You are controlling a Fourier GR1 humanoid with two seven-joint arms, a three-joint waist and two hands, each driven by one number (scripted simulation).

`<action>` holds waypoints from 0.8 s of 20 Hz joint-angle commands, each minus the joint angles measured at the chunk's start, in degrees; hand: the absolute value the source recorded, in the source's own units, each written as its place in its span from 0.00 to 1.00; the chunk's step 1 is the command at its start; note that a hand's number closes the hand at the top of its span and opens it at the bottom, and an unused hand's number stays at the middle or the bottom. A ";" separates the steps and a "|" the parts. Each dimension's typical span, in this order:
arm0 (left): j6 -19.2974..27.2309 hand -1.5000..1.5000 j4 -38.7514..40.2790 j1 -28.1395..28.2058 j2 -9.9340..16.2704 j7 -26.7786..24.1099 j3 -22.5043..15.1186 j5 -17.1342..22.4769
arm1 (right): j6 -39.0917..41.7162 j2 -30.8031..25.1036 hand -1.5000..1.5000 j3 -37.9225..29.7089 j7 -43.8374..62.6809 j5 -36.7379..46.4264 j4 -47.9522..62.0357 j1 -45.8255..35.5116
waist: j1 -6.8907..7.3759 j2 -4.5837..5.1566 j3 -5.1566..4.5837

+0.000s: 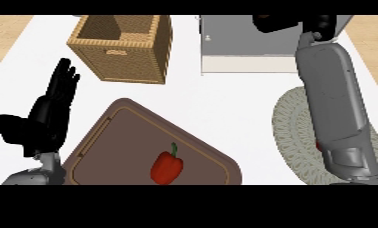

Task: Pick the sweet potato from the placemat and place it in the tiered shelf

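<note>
Standing at the desk's (221, 97) far left, a wicker basket (125, 47) shows only its bare inside. Beside it, the grey tiered shelf (247, 42) has the right hand (284, 22) over it; its fingers, and any sweet potato, cannot be made out. A round woven placemat (291, 132) lies under that forearm. The left hand (48, 109) rests open, fingers up. A red pepper (167, 167) lies on a brown cutting board (148, 147).

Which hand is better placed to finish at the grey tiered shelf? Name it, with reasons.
The right hand: its grey forearm reaches over the round woven placemat to the grey tiered shelf. The left hand rests open at the left edge, far from it.
</note>
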 commanded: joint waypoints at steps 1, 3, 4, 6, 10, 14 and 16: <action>-0.46 0.50 -0.47 -2.68 0.77 2.82 1.04 0.90 | -2.74 -1.91 0.00 -2.96 -3.12 -2.96 4.68 -5.08 | 0.49 1.68 0.19; -0.40 0.50 2.76 0.06 0.00 -1.69 1.23 0.15 | -3.23 -1.30 0.00 -3.25 -2.33 -4.51 -1.68 -0.94 | -0.03 1.52 0.17; -0.21 0.50 1.48 1.36 -1.02 -2.45 0.24 -0.14 | -4.95 -0.55 0.00 -2.57 -1.07 -3.52 -2.34 -0.32 | 0.01 1.47 0.17; 0.35 0.50 1.74 -0.85 -0.88 -0.85 0.66 -0.18 | -3.70 -3.20 0.00 -4.29 2.35 -4.39 -5.52 -0.17 | -0.37 1.39 0.17; 0.42 0.50 -1.28 0.87 0.00 1.00 0.48 -1.13 | -2.19 -6.25 0.00 -5.74 10.36 -3.83 -14.91 4.65 | -0.86 1.14 0.16; -1.16 0.50 -2.10 1.25 1.39 2.43 2.77 1.48 | 3.79 -10.87 0.00 -10.49 12.58 -9.61 -22.48 12.25 | -1.33 1.07 0.19; -2.02 0.50 -3.37 5.02 0.47 -1.01 2.07 1.71 | 6.01 -12.89 0.00 -12.20 14.25 -12.03 -26.46 14.25 | -0.92 1.12 0.18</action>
